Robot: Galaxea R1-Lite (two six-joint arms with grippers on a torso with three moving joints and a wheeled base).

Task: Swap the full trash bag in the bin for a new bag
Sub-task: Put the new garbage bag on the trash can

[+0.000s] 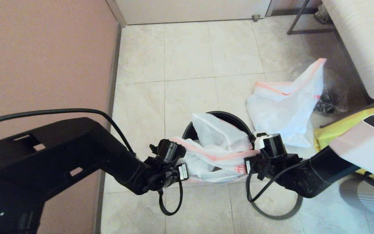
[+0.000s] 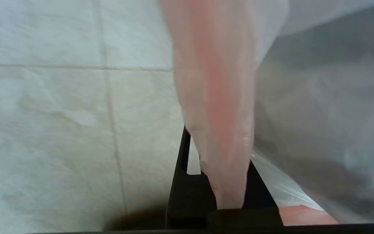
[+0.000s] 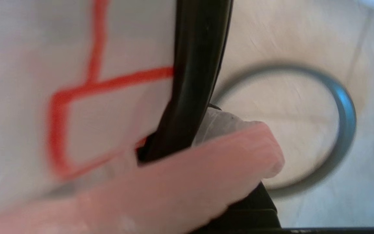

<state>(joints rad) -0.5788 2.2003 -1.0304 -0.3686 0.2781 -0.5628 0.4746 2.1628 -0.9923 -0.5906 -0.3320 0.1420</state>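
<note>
The new bag (image 1: 216, 152), thin and white with a pink-orange hem and red print, is stretched over the near side of the black bin (image 1: 229, 114). My left gripper (image 1: 179, 162) is shut on its hem at the bin's left. In the left wrist view the pink hem (image 2: 221, 107) runs down between the black fingers (image 2: 183, 182). My right gripper (image 1: 253, 156) is shut on the hem at the bin's right. The right wrist view shows the red drawing (image 3: 76, 97) and hem (image 3: 206, 169). The full trash bag (image 1: 281, 110) lies on the floor beyond and to the right of the bin.
The grey ring (image 1: 276, 217) lies on the tiles under my right arm, the same ring (image 3: 344, 130) showing in the right wrist view. A yellow bag (image 1: 339, 128) and a clear bag with dark contents (image 1: 331, 96) sit at the right. A pink wall (image 1: 44, 48) bounds the left.
</note>
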